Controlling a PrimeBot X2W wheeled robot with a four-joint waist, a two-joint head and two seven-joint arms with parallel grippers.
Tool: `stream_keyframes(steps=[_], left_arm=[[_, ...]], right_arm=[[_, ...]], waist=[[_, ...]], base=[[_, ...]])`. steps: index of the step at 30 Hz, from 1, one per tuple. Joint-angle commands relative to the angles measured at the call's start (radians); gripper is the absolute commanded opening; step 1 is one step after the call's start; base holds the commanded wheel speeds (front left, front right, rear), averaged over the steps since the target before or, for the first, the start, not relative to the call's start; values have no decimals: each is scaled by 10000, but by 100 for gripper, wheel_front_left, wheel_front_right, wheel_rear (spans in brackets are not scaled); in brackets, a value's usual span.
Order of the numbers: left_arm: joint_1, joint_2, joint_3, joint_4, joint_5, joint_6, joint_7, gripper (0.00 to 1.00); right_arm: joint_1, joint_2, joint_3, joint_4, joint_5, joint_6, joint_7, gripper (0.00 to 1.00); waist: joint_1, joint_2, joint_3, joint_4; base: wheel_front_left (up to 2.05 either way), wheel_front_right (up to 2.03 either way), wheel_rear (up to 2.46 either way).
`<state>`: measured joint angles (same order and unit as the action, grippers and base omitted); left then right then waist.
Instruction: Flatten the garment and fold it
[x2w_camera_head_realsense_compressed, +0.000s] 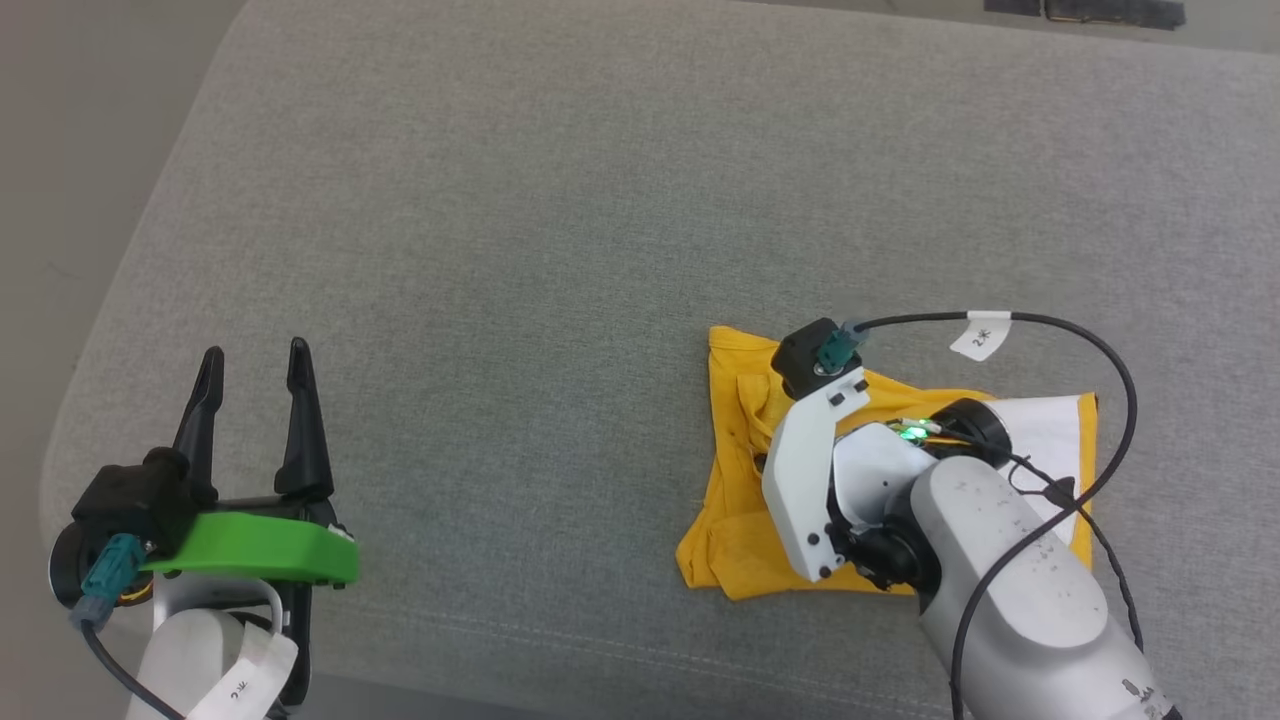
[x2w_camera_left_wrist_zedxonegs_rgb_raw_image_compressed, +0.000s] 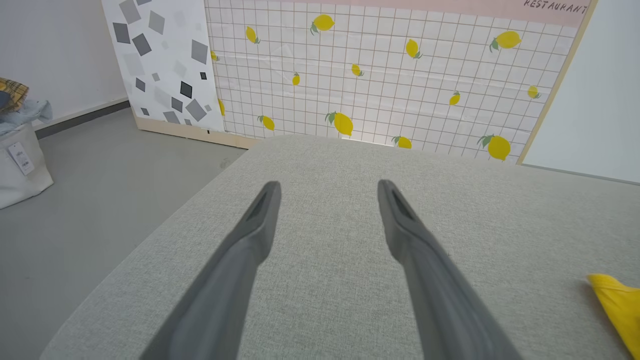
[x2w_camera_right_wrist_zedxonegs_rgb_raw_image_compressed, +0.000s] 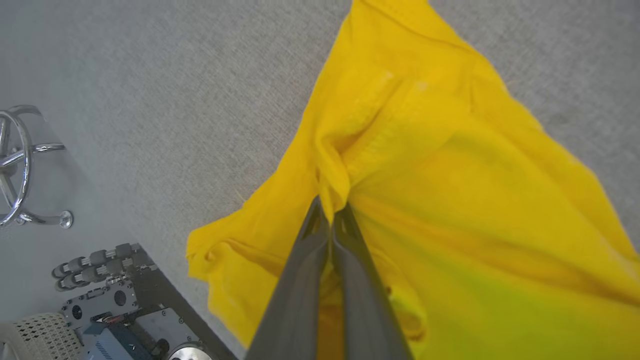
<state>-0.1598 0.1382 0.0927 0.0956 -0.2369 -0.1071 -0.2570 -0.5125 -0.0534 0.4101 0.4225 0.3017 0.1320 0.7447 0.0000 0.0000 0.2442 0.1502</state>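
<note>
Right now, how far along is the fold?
Done: little to show; the garment lies as a rumpled, bunched bundle on the grey cushion, not flat. In hand: right gripper is shut on a ridge of its fabric; left gripper is open, well apart from it. Left: spreading it flat, then the folding.

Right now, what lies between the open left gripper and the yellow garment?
Only bare grey cushion separates the left gripper from the garment; the head view shows it.
</note>
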Motion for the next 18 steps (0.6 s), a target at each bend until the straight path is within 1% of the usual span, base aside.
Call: stream_keyframes(steps=[1, 2, 6, 11, 15, 18], left_arm=[[-139, -56, 26, 45, -47, -76, -47, 100], [-135, -65, 42, 54, -36, -80, -47, 100], [-67, -87, 90, 153, 11, -89, -47, 100], [117, -99, 101, 279, 64, -95, -47, 100], [274, -111, 103, 385, 80, -67, -47, 100], [410, -122, 130, 411, 116, 29, -47, 100]], right_arm=[[-131, 28, 133, 181, 107, -13, -235, 22], [-143, 28, 232, 273, 297, -13, -426, 100], [-263, 29, 773, 259, 1220, -13, -903, 100], [-498, 30, 1290, -388, 2107, -13, -1404, 100], [-517, 31, 933, -1147, 2288, -13, -1866, 100], [-317, 30, 164, -1781, 1773, -13, -2253, 100]], waist=[[0, 0, 15, 27], [0, 0, -5, 4], [0, 0, -239, -219], [0, 0, -724, -709], [0, 0, -1093, -1177], [0, 0, -1344, -1570]], base=[[0, 0, 0], [0, 0, 0], [0, 0, 0], [0, 0, 0], [0, 0, 0], [0, 0, 0]])
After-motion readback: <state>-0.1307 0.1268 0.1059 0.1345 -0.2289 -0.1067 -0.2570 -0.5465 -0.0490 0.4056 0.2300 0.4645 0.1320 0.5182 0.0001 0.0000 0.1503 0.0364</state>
